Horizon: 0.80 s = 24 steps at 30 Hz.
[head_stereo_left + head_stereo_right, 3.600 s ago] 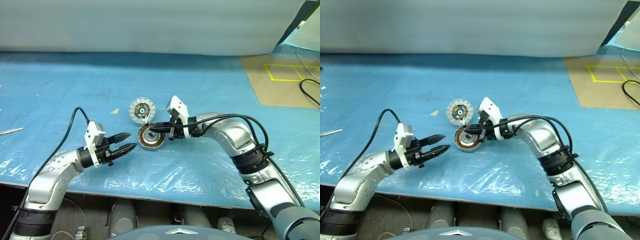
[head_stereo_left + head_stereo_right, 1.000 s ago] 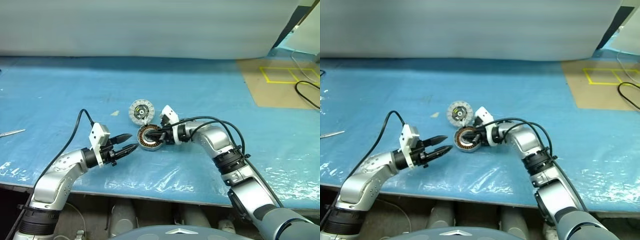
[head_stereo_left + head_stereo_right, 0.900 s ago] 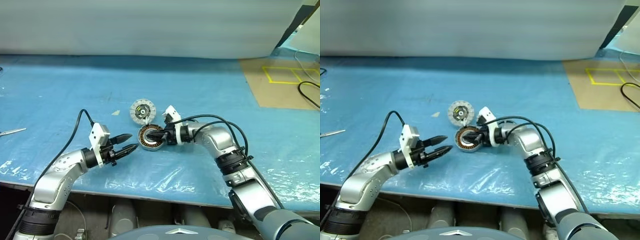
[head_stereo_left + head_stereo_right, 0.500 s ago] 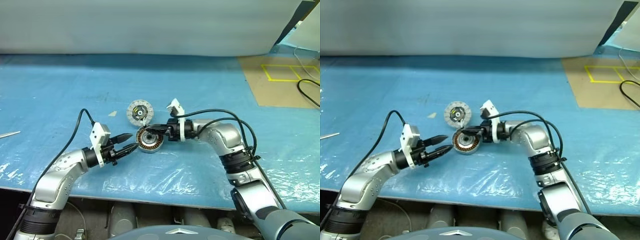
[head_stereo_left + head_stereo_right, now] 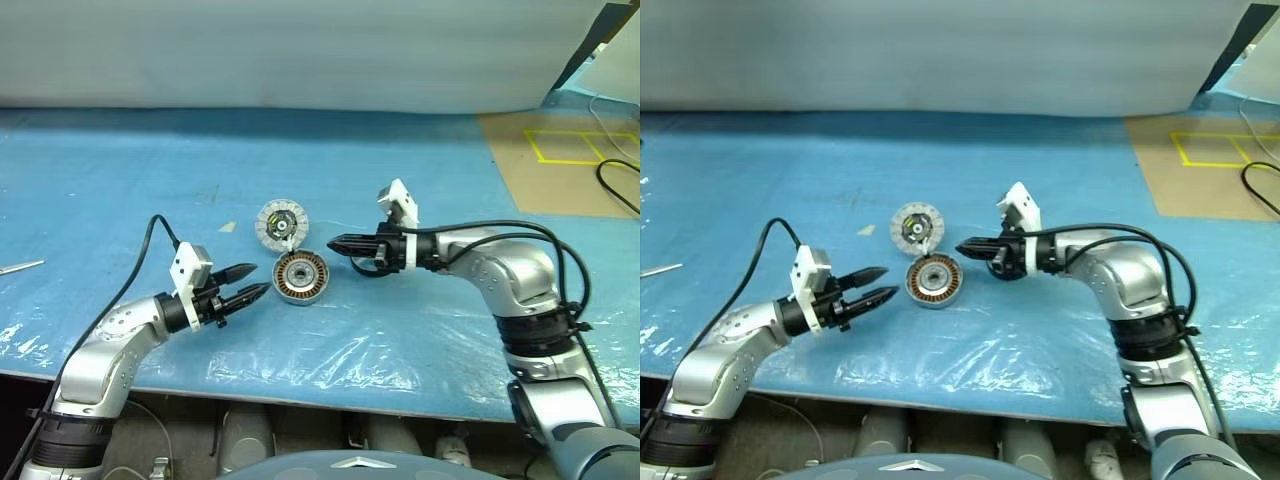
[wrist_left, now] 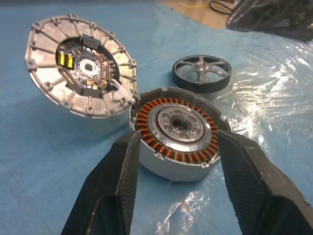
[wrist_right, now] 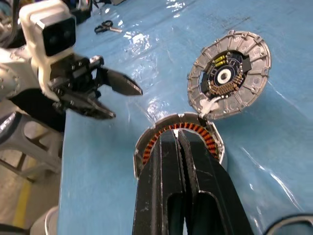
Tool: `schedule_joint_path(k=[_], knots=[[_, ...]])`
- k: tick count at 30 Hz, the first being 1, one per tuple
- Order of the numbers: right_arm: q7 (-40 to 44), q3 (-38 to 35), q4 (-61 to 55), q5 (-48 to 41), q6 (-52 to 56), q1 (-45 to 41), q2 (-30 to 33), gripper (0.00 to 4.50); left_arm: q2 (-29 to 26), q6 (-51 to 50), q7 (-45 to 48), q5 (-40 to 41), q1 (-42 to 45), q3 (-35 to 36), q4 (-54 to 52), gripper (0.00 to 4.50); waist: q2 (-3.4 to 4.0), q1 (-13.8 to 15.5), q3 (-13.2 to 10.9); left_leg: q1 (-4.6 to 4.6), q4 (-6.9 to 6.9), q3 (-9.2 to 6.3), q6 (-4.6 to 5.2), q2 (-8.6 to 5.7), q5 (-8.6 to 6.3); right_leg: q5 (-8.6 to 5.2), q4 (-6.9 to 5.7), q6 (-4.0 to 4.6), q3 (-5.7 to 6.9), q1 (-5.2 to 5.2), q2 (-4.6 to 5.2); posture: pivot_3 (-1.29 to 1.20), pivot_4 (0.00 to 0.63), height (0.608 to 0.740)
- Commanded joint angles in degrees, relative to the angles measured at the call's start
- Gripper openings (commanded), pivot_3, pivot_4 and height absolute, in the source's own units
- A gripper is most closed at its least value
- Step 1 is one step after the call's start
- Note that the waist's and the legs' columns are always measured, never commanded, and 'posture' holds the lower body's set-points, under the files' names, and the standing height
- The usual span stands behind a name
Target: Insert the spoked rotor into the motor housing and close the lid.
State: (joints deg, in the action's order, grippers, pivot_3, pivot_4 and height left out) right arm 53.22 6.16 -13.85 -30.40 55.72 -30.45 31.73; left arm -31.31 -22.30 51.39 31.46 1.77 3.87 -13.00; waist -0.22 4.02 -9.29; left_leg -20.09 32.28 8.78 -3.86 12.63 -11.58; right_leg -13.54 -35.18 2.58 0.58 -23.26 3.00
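Left gripper point(image 5: 258, 293): black jaws apart, empty, just left of housing.
Round metal motor housing with copper-brown windings point(image 5: 301, 276): on blue plastic-covered counter point(image 5: 150, 180).
Round grey lid point(image 5: 282, 221): propped open behind it.
Black spoked rotor point(image 6: 202, 73): right of housing, partly hidden beneath right arm.
Right gripper point(image 5: 335, 242): jaws together, empty.

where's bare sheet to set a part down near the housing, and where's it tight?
Free: the blue sheet behind the lid, and the stretch in front of the motor housing. Tight: the spoked rotor lies under the right gripper, the left gripper is beside the housing, and the lid leans at its rim.
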Motion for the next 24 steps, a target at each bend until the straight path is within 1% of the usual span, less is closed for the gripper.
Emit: schedule_joint_path(k=[1,2,3,4,5,8,10,12,17,21,24], knots=[[1.2,1.3,-1.4,3.5,-4.0,-0.6,5.6,0.63,0.2,0.8,1.4,0.3,1.6,-0.4,0.1,2.59,0.01,0.0,0.0,-0.01,0.01,0.01,0.00,-0.02,0.00,0.00,0.03,0.00,-0.01,0.01,0.00,0.00,0.150,0.740],[2.4,1.7,-1.3,3.6,-4.7,-1.3,7.1,0.98,0.4,0.8,1.6,0.2,2.0,-0.6,0.4,2.59,0.01,0.0,0.0,-0.02,0.03,0.01,0.00,-0.02,0.00,0.00,0.03,0.00,-0.03,0.01,0.00,0.00,0.150,0.740],[4.4,3.1,-1.3,4.8,-6.7,-2.0,9.1,1.21,0.7,0.8,1.6,0.1,2.4,-0.9,0.7,2.59,0.01,0.0,0.0,-0.01,0.03,0.02,0.00,-0.02,0.00,0.00,0.05,0.00,-0.05,0.00,0.00,0.00,0.150,0.740],[6.3,4.3,-1.4,5.7,-8.4,-2.6,10.7,1.62,0.9,0.9,1.8,0.1,2.7,-1.1,1.0,2.59,0.01,0.0,0.0,-0.01,0.04,0.03,0.00,-0.03,0.00,0.00,0.04,0.00,-0.05,0.00,0.00,0.00,0.150,0.740],[7.5,4.8,-0.7,5.9,-8.9,-3.8,11.5,1.92,1.0,1.0,2.0,0.0,2.8,-1.4,1.0,2.59,0.01,-0.1,0.0,-0.01,0.04,0.03,0.01,-0.01,0.00,0.00,0.04,0.00,-0.04,0.00,0.00,0.00,0.150,0.740],[10.5,6.1,2.4,6.3,-10.1,-7.7,12.1,3.02,1.2,0.8,2.3,0.1,2.9,-1.9,0.9,2.59,0.01,-0.3,0.0,0.01,0.04,0.06,0.02,0.00,0.00,0.00,-0.01,0.01,-0.08,-0.02,-0.02,0.00,0.150,0.740],[13.6,8.3,4.9,7.4,-11.1,-10.4,12.6,3.62,1.3,1.0,2.3,0.0,2.8,-2.0,0.6,2.59,0.01,-0.2,0.0,-0.01,0.05,0.06,0.02,0.01,0.00,-0.01,-0.02,0.02,-0.07,-0.03,-0.02,0.00,0.150,0.740],[17.1,10.9,7.2,9.2,-13.3,-12.9,13.3,3.62,1.5,0.9,2.2,0.0,2.6,-2.0,0.3,2.59,0.01,-0.1,0.0,-0.03,0.10,0.06,0.03,0.00,0.00,-0.01,-0.04,0.02,-0.07,-0.02,-0.01,0.00,0.150,0.740],[24.0,19.3,20.9,17.1,-20.5,-22.3,10.8,3.62,2.1,0.8,1.5,-0.2,1.6,-2.4,-0.8,2.59,0.01,-0.2,0.0,-0.07,0.23,0.07,0.04,0.03,0.00,-0.02,-0.16,0.04,-0.06,-0.06,0.00,0.00,0.150,0.740],[26.4,23.6,38.2,24.3,-26.6,-30.1,6.0,3.62,2.7,1.0,0.5,-0.6,0.5,-2.8,-1.9,2.59,0.01,-0.3,0.0,-0.12,0.39,0.07,0.05,0.08,-0.01,-0.05,-0.37,0.10,-0.04,-0.13,0.00,0.00,0.150,0.740],[28.8,25.4,45.3,27.6,-27.1,-33.7,3.8,3.62,3.0,1.1,-0.2,-0.5,-1.0,-3.1,-3.3,2.59,0.01,-0.3,0.0,-0.23,0.48,0.07,0.05,0.10,-0.01,-0.06,-0.44,0.11,-0.03,-0.19,0.00,0.00,0.150,0.740]])
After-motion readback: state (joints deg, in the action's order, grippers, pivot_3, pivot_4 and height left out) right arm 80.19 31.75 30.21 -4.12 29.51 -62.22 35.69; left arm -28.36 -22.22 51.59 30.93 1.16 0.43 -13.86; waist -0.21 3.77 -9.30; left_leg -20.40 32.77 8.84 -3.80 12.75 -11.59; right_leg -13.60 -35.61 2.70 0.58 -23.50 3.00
